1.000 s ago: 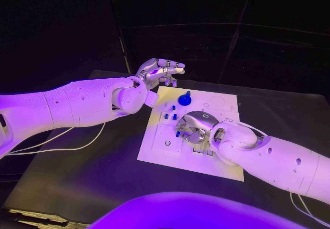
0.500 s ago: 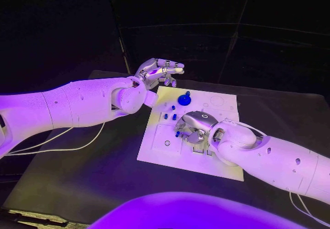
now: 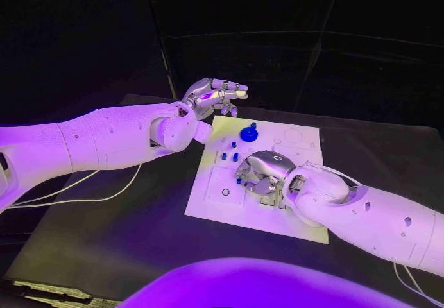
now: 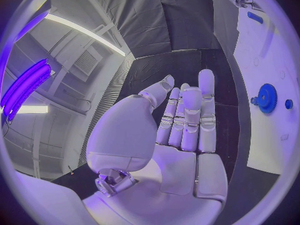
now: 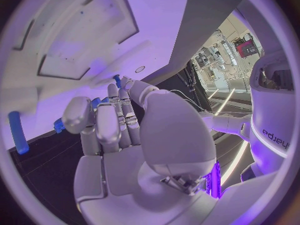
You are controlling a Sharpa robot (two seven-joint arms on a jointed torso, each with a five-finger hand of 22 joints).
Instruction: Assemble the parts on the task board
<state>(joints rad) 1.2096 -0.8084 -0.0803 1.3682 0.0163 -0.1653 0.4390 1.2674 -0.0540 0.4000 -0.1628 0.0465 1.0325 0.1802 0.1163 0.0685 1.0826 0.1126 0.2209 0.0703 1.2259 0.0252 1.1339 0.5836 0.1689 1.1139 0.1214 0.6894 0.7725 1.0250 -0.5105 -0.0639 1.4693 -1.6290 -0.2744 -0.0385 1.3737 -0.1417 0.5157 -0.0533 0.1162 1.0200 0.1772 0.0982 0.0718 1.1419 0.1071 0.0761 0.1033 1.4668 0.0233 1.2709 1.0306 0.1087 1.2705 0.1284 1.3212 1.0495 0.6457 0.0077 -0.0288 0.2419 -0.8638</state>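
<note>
Nearest us, our right hand (image 3: pixel 264 173) hovers over the middle of the board (image 3: pixel 218 204), curled over small blue parts (image 3: pixel 238 181); we cannot tell whether it grips one. Beyond it a blue gear (image 3: pixel 248 134) stands near the board's far edge. Past the far left corner, our left hand (image 3: pixel 215 96) hovers, fingers loosely apart, holding nothing.

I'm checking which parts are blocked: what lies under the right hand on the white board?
The right hand covers the white task board's middle; a small blue piece peeks out beside it. Anything beneath is hidden.
</note>
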